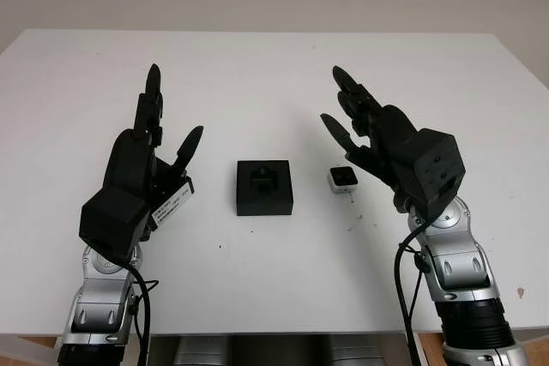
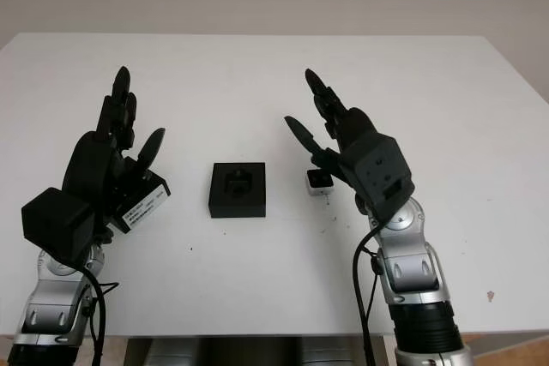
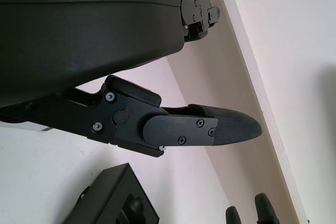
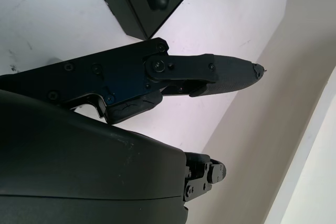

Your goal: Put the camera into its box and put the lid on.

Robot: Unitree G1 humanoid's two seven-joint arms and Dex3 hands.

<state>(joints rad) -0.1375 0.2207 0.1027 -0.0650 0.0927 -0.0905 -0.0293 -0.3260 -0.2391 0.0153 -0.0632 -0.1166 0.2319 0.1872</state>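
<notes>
The wide white rectangular table [image 1: 257, 75] carries the task's things near its middle. The left hand [image 1: 159, 147] is raised above the table's left part, open and holding nothing. The right hand [image 1: 364, 130] is raised above the right part, likewise open and empty, its fingers [image 1: 336, 133] pointing up and forward.

Between the two hands sits the square black box with a moulded foam insert [image 1: 264, 187], open at the top; the recess in its middle appears unoccupied. Just beside the box, on its right and apart from it, lies the small white cube-shaped camera with a dark face [image 1: 343, 179], on the table near the right hand. No lid can be identified.

Step in hand: judged as the start of the task, approach to the camera, with nothing yet grasped. The next move probably calls for the right hand to descend, close its fingers on the camera's sides, lift it, carry it leftward over the recess, and align it before release.
</notes>
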